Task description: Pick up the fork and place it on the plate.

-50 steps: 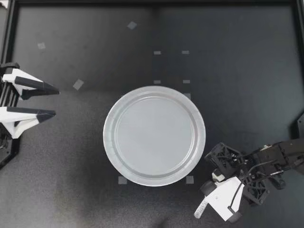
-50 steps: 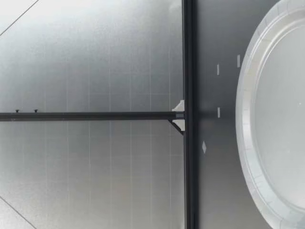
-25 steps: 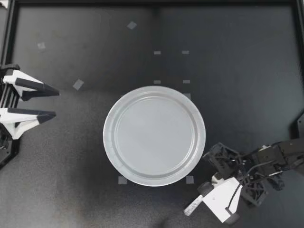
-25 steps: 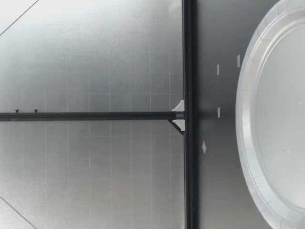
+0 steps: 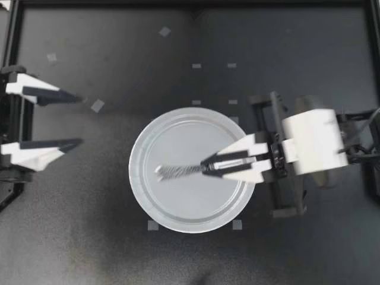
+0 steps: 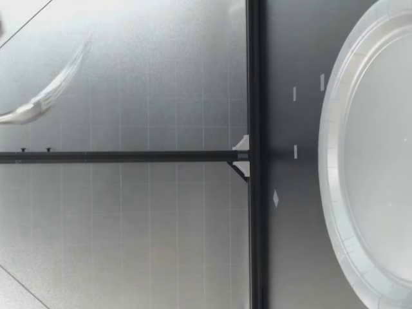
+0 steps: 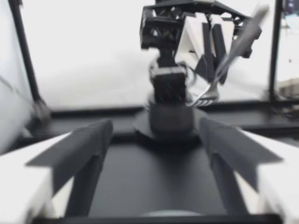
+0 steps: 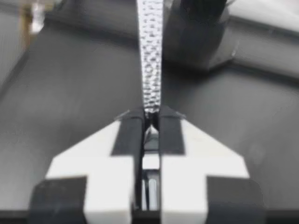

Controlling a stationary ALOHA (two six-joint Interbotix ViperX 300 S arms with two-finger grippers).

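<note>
A silver fork [image 5: 175,171] hangs over the middle of the grey paper plate [image 5: 140,147], held by its neck in my right gripper [image 5: 205,168], which is shut on it. The right wrist view shows the textured handle [image 8: 150,60] sticking out from the right gripper [image 8: 150,116]. In the low view the fork [image 6: 45,100] is high above the table and the plate [image 6: 335,129], tines drooping. My left gripper [image 5: 80,119] stands wide open at the table's left edge, holding nothing. From the left wrist, the fork [image 7: 233,51] shows beyond its spread fingers [image 7: 84,144].
Small tape marks [image 5: 98,105] dot the dark table around the plate. A black frame rail [image 5: 190,3] borders the table. A black rail [image 6: 254,154] runs along the table's far edge in the low view.
My right arm has lifted the fork from the near right corner and swung it over the plate. My left gripper has opened wider.
</note>
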